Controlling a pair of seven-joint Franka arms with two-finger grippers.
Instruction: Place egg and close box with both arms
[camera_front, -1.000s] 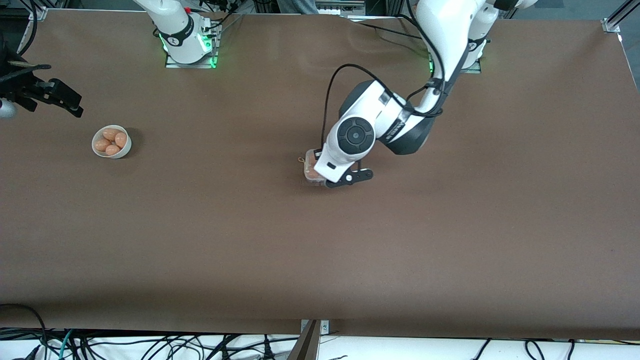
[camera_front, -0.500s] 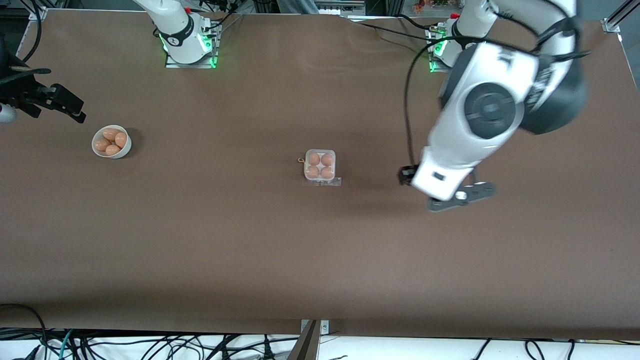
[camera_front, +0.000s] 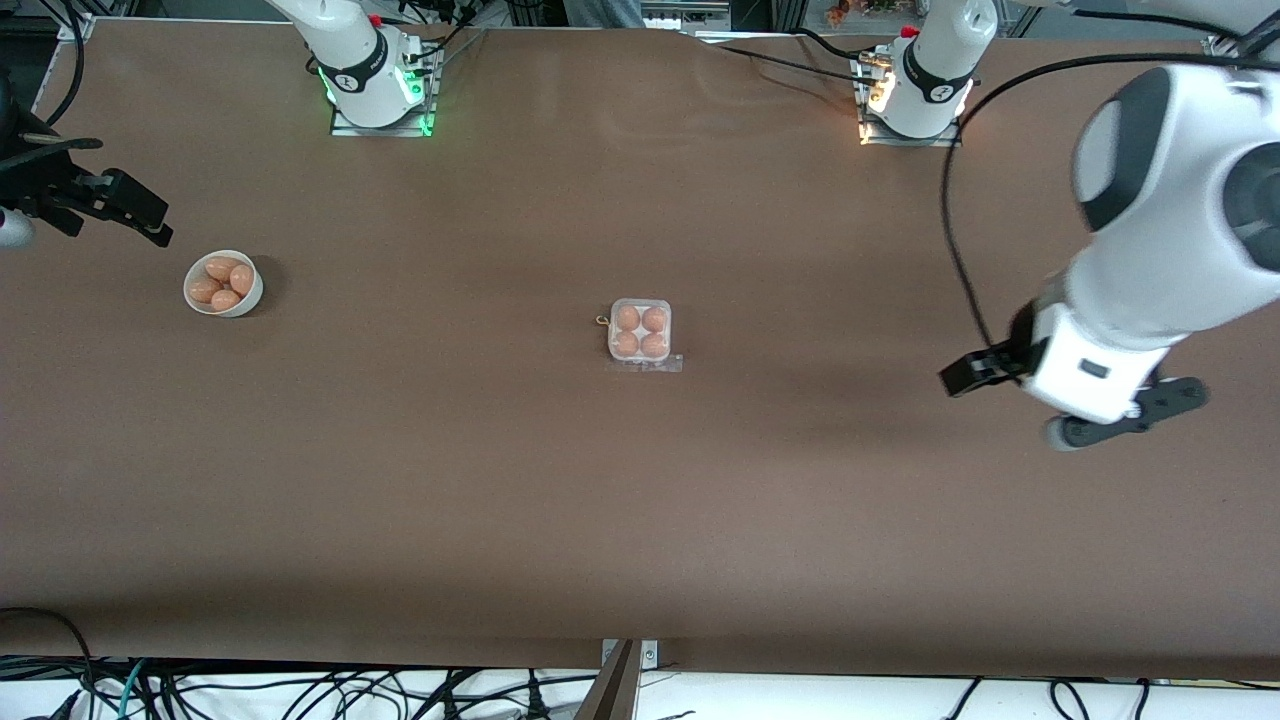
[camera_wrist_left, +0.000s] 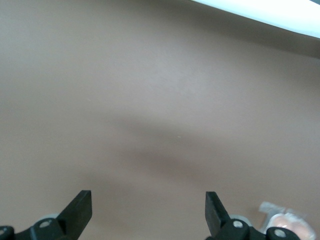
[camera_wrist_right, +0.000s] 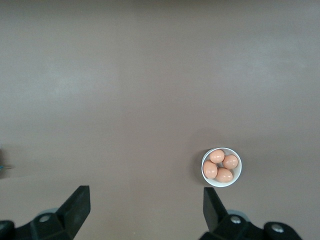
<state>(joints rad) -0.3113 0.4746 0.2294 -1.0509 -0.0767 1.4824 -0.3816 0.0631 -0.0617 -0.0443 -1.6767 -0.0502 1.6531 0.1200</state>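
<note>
The small square four-cell egg carton, a white tray under a clear plastic lid, sat near the middle of the brown bench, with four smooth orange-brown eggs filling its cells. The lid lay down over them, a clear flap showing along the carton's edge nearest the front camera.

The left arm's black two-finger gripper hung over bare bench toward the left arm's end, well apart from the carton, its fingers spread wide with nothing between them. A corner of the carton showed at the rim of the left wrist view.

The right arm's black two-finger gripper waited at the bench edge at the right arm's end, fingers likewise wide apart and empty. Near it stood a round white bowl holding four more orange-brown eggs.
</note>
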